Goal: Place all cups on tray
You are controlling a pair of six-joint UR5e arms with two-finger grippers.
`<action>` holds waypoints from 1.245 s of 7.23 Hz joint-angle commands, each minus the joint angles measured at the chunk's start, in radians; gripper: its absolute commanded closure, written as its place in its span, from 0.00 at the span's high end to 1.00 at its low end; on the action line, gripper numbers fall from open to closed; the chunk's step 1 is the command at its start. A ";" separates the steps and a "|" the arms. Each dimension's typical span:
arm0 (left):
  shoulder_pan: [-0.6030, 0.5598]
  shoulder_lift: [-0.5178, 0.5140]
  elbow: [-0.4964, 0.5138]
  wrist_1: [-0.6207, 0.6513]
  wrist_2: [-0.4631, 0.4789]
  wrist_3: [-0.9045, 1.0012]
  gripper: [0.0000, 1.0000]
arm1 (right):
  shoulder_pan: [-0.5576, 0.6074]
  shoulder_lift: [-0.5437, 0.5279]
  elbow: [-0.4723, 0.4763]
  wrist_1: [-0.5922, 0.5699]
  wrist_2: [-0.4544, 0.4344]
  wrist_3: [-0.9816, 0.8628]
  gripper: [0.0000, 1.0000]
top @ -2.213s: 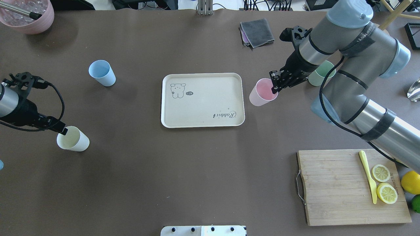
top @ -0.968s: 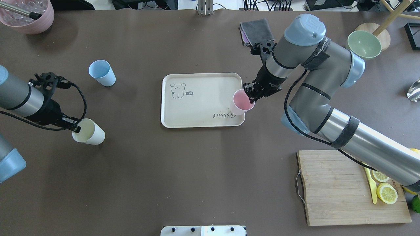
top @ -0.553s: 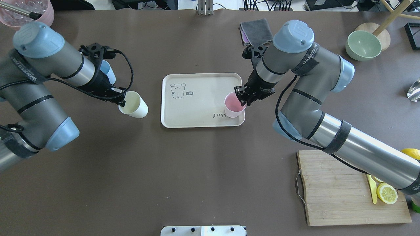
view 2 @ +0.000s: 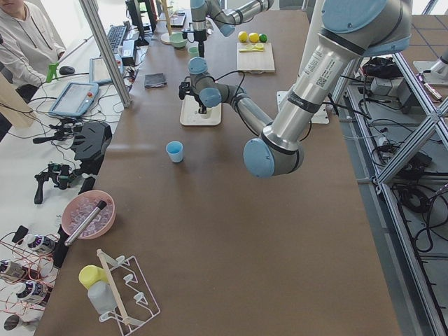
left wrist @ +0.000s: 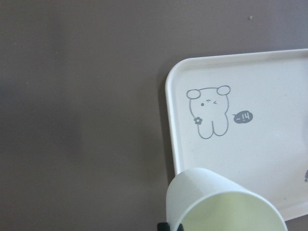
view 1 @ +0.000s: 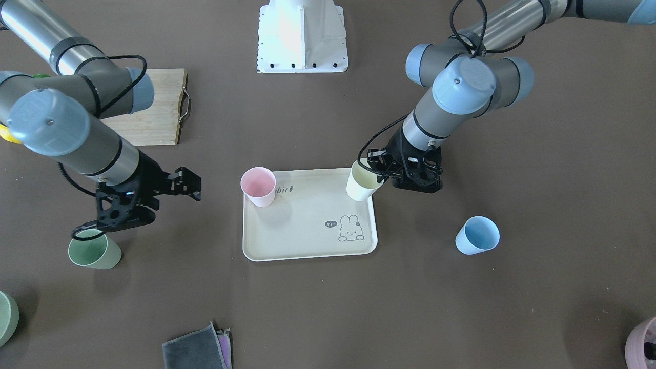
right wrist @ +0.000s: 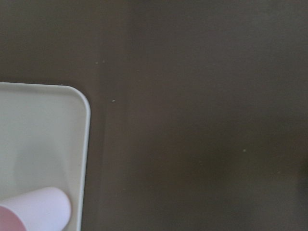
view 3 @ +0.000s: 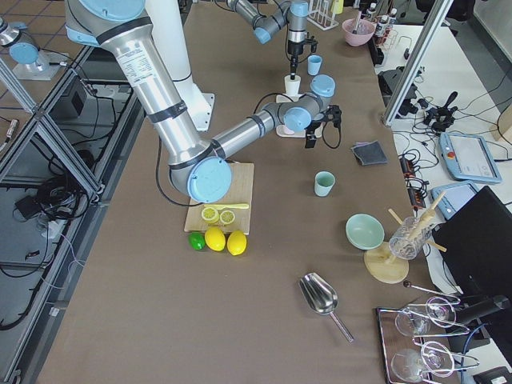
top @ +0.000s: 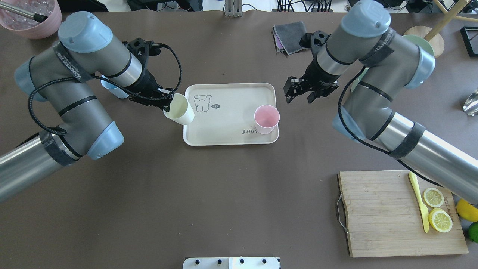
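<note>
The cream-beige tray [top: 231, 108] lies mid-table. The pink cup [top: 266, 118] stands upright on its right end, free of any gripper. My left gripper [top: 167, 106] is shut on the rim of the cream-white cup [top: 180, 110] and holds it tilted over the tray's left edge [left wrist: 269, 96]. My right gripper [top: 300, 98] is open and empty, raised just right of the tray. The sage green cup [view 1: 95, 250] stands on the table beyond it. The light blue cup [view 1: 477, 234] stands left of the tray, half hidden by my left arm in the overhead view.
A wooden cutting board [top: 396, 213] with lemon slices and a yellow knife lies front right. A folded grey cloth [top: 293, 35] lies behind the tray. A pale green bowl [top: 425, 41] is back right, a mauve-pink container [top: 31, 18] back left.
My right gripper let go of the pink cup on the tray and drew back to the right. My left arm carried the cream-white cup rightward to the tray's left edge.
</note>
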 commanded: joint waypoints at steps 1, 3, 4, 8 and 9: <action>0.039 -0.017 0.023 0.000 0.064 -0.039 0.58 | 0.086 -0.062 -0.028 -0.008 0.006 -0.090 1.00; 0.051 -0.032 0.017 0.015 0.092 -0.072 0.97 | 0.149 -0.073 -0.098 -0.008 -0.020 -0.160 0.97; 0.048 -0.032 0.013 0.023 0.093 -0.072 0.97 | 0.151 -0.072 -0.133 -0.005 -0.043 -0.186 0.92; 0.035 -0.031 0.017 0.025 0.103 -0.067 0.97 | 0.149 -0.050 -0.216 0.006 -0.060 -0.188 0.65; 0.033 -0.026 0.016 0.025 0.104 -0.067 0.97 | 0.140 -0.059 -0.218 0.006 -0.061 -0.190 0.28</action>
